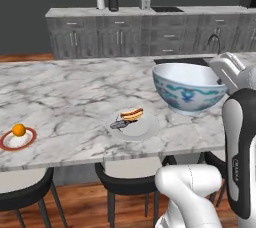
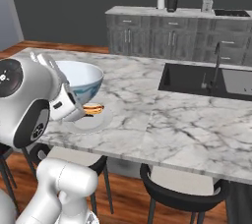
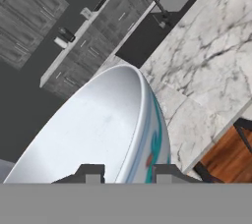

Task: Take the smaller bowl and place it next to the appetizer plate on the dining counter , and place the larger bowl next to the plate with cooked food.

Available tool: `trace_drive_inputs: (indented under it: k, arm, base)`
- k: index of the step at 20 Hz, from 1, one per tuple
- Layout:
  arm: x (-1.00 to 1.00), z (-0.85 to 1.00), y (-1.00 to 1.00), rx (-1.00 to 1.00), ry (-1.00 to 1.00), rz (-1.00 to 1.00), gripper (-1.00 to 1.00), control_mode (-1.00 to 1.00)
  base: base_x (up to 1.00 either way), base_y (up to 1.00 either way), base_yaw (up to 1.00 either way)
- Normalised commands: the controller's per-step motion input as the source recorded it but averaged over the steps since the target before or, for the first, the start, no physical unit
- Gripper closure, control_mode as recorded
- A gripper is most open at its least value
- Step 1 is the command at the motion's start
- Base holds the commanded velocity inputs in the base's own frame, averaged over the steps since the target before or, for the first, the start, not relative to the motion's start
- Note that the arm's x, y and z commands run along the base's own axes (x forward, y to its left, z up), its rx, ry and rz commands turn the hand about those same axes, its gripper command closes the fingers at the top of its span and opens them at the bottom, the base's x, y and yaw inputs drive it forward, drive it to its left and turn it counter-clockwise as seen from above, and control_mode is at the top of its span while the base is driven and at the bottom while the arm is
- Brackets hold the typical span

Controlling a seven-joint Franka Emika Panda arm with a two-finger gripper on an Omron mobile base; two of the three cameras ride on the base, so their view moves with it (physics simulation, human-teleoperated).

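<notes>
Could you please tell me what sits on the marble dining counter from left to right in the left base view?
Appetizer plate with an orange → plate with cooked food → larger bowl.

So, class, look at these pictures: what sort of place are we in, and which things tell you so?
A home kitchen, rendered rather than real. A marble dining counter with stools tucked under it, a sink with a tap set in the top, and dark grey cabinets along the back wall show it.
</notes>
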Motion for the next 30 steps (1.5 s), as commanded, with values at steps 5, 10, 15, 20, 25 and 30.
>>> trace_drive_inputs:
  k: [5, 10, 15, 20, 25, 30]
  arm:
    - [0.0, 0.0, 0.0, 0.0, 0.0, 0.0, 1.0, 1.0]
    - [0.0, 0.0, 0.0, 0.0, 0.0, 0.0, 1.0, 1.0]
    - [0.15, -0.54, -0.37, -0.14, -0.01, -0.06, 1.0, -1.0]
    - [0.31, -0.59, -0.37, -0.22, -0.12, -0.01, 1.0, -1.0]
    - [0.48, -0.4, -0.5, -0.12, -0.07, 0.0, 1.0, -1.0]
    - [0.49, -0.03, -0.55, 0.01, 0.04, 0.0, 1.0, -1.0]
  base:
    - [0.0, 0.0, -0.06]
    - [0.04, -0.22, -0.07]
    - [0.0, 0.0, 0.0]
    - [0.0, 0.0, 0.0]
    - [0.0, 0.0, 0.0]
    - [0.0, 0.0, 0.0]
